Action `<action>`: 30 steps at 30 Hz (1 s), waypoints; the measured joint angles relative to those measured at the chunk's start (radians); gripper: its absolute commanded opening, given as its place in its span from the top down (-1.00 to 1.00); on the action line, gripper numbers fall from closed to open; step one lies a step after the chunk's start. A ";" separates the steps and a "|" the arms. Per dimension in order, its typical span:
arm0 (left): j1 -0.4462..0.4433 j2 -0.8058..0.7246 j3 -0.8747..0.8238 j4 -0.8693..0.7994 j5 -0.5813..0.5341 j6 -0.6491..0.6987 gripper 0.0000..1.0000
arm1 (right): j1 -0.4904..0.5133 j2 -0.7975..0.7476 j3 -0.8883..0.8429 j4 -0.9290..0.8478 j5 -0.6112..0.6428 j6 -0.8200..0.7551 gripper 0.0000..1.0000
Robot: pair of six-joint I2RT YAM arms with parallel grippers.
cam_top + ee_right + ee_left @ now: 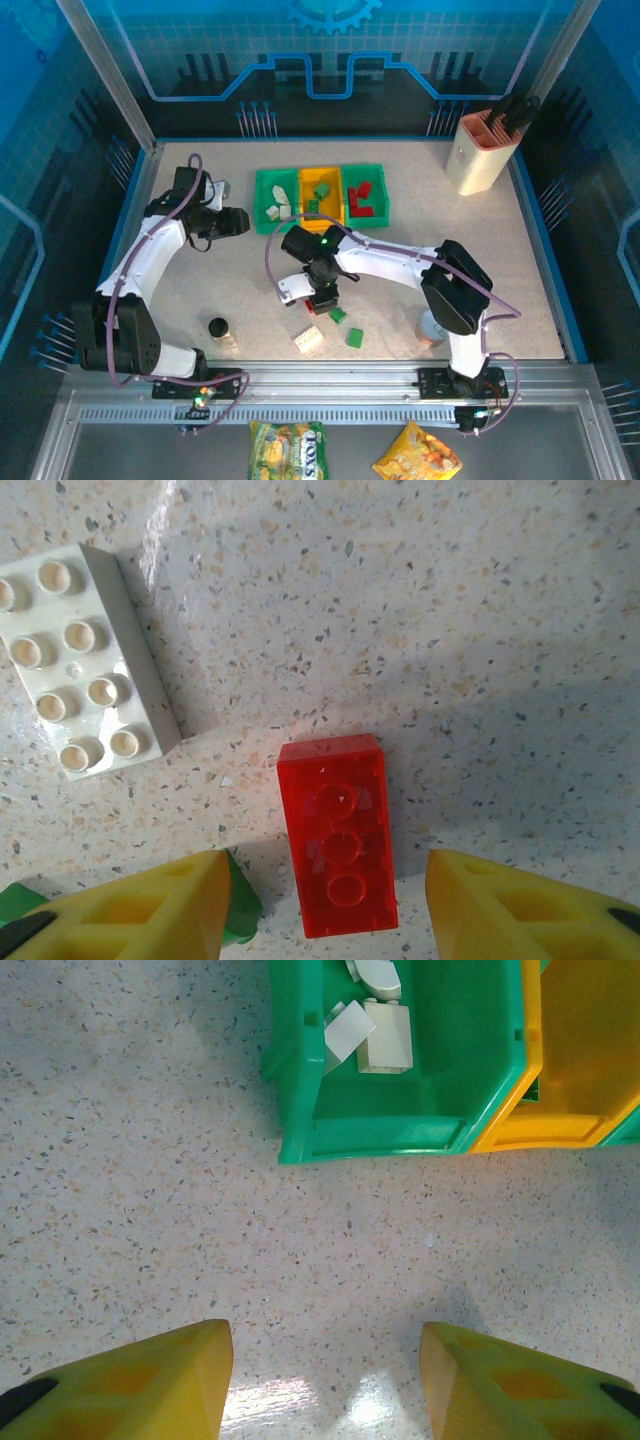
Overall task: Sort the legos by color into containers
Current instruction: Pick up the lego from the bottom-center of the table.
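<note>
My right gripper (pixel 328 912) is open and hangs low over a red lego (pixel 338 848) lying flat on the table, one finger on each side and neither touching it. A cream-white lego (pixel 85 660) lies beyond it to the left, and a green lego (pixel 241 916) peeks from behind the left finger. From above, the right gripper (pixel 322 293) is at mid-table, with two green legos (pixel 338 314) (pixel 355 337) and the cream lego (pixel 309 340) nearby. The three containers stand in a row: a green bin (pixel 266 196) holding cream legos (pixel 385 1035), an orange-yellow bin (pixel 306 180) and a green bin (pixel 380 180) holding red legos. My left gripper (pixel 325 1380) is open and empty over bare table, short of the left green bin (pixel 300 1110).
A black-capped jar (pixel 218 328) stands near the left arm's base. A round tin can (pixel 432 328) sits by the right arm. A tall beige holder (pixel 480 150) is at the back right corner. Snack bags (pixel 288 448) lie off the table's front edge.
</note>
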 measured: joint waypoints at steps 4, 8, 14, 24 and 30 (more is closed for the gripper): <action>0.000 0.000 0.000 0.000 0.000 0.000 -0.07 | 0.008 0.034 0.000 0.000 0.025 0.000 -0.15; 0.000 0.000 0.000 0.000 0.000 0.000 -0.06 | 0.019 0.069 0.000 0.005 0.053 0.000 -0.15; 0.000 0.000 0.000 0.000 0.000 0.000 -0.06 | 0.023 0.088 0.000 0.023 0.072 0.001 -0.11; 0.000 0.000 0.000 0.000 0.000 0.000 -0.07 | 0.027 0.120 0.003 0.029 0.076 0.008 0.15; 0.000 0.000 0.000 0.000 0.000 0.000 -0.07 | 0.027 0.120 0.021 0.026 0.076 0.011 0.23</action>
